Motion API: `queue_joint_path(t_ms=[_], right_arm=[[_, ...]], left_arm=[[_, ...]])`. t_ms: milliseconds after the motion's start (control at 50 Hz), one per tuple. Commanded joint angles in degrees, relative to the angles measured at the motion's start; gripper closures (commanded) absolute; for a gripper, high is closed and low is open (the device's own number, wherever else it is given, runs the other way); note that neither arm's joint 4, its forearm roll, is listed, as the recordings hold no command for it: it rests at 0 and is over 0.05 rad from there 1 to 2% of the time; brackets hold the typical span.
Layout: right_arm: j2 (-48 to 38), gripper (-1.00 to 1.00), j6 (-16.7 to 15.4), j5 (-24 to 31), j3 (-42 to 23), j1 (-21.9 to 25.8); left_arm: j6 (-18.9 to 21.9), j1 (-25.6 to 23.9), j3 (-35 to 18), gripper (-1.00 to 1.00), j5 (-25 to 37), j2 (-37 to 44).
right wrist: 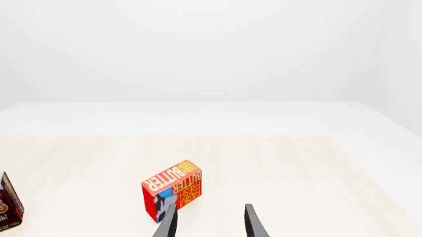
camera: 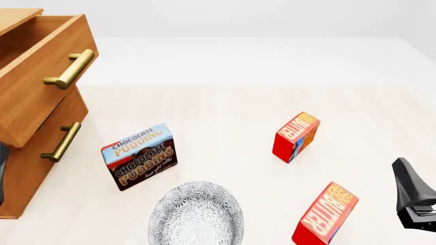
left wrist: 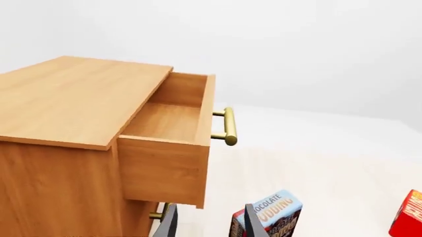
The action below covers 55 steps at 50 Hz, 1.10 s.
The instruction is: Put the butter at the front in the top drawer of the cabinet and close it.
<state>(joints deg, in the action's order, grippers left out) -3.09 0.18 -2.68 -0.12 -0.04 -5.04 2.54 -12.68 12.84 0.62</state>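
I am judging that the top drawer (camera: 38, 76) is already standing pulled out of the cabinet (left wrist: 59, 123), so the step in hand is fetching the butter (camera: 325, 214). That carton is standing on the table well away from the cabinet, out past the pudding box (camera: 140, 155) and the patterned bowl (camera: 196, 217). I am taking it for the front one because it is sitting nearer my side than the second butter (camera: 296, 137).

My right gripper (right wrist: 209, 224) is hovering with its fingers spread and nothing between them, further from the cabinet than the butter and level with it. It is aiming towards the second carton, so next it needs swinging towards the cabinet and lowering over the front carton.

My left gripper (left wrist: 211, 224) is also hanging spread and empty, close beside the cabinet, above the drawer and facing it.
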Motion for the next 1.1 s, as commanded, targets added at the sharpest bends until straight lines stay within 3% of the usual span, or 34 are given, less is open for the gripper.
queue_joint_path(t_ms=[20,160,620,640,680,700,860,1100], right_arm=[[0.95,-1.00,-0.05,0.87,0.00,0.01],[0.95,-1.00,-0.05,0.87,0.00,0.01],[0.95,-1.00,-0.05,0.87,0.00,0.01],[0.95,-1.00,-0.05,0.87,0.00,0.01],[0.95,-1.00,-0.05,0.87,0.00,0.01],[0.95,-1.00,-0.05,0.87,0.00,0.01],[0.95,-1.00,-0.05,0.87,0.00,0.01],[0.95,-1.00,-0.05,0.87,0.00,0.01]], left_arm=[[-2.65,0.25,-11.77,-1.00,14.20,-0.47],[-2.08,0.50,-17.72,-1.00,19.60,4.41],[-2.08,0.50,-17.74,-1.00,19.61,4.41],[-1.19,0.78,-29.54,-1.00,28.44,15.48],[-1.19,0.78,-29.75,-1.00,28.56,15.57],[1.78,0.29,-39.88,-1.00,36.72,22.82],[4.41,-0.75,-47.66,-1.00,41.04,28.15],[4.50,-2.88,-52.01,-1.00,44.27,34.56]])
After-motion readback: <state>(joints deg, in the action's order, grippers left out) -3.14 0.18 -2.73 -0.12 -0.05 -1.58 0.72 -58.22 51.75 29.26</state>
